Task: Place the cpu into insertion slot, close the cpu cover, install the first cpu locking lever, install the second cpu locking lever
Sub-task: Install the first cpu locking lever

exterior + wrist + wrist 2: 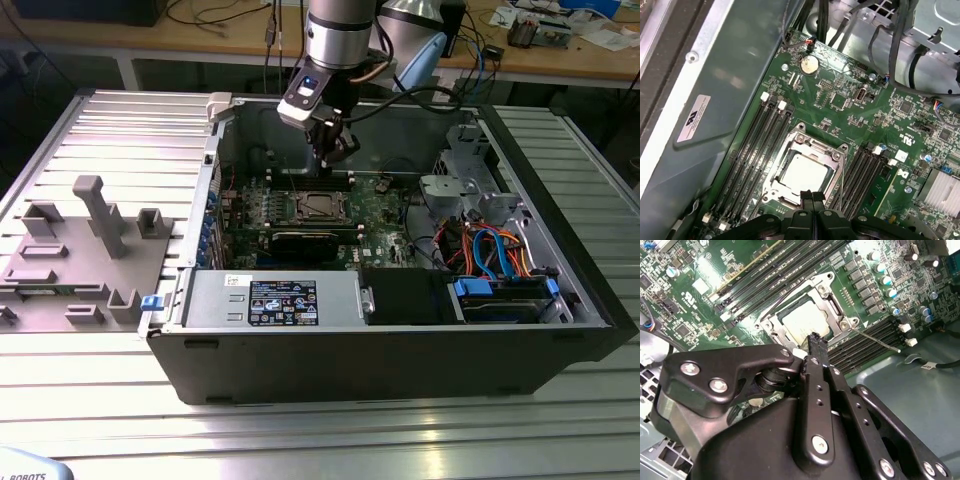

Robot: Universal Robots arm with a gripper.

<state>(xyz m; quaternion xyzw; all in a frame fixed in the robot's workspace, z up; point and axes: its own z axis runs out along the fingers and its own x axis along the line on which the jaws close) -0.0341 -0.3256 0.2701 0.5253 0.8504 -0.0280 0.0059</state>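
Chip seated, cover down. Pincer is held clenched, empty, above them; lever should be pushed squarely.

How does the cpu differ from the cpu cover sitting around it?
The cpu is a solid, plain, pale square; the cpu cover is an open frame with a large central window. The cpu is the smaller, sitting within the window; the cpu cover is wider and rims it. The cpu has straight edges; the cpu cover has notched, lugged corners. Both are silvery, square and lie flat.
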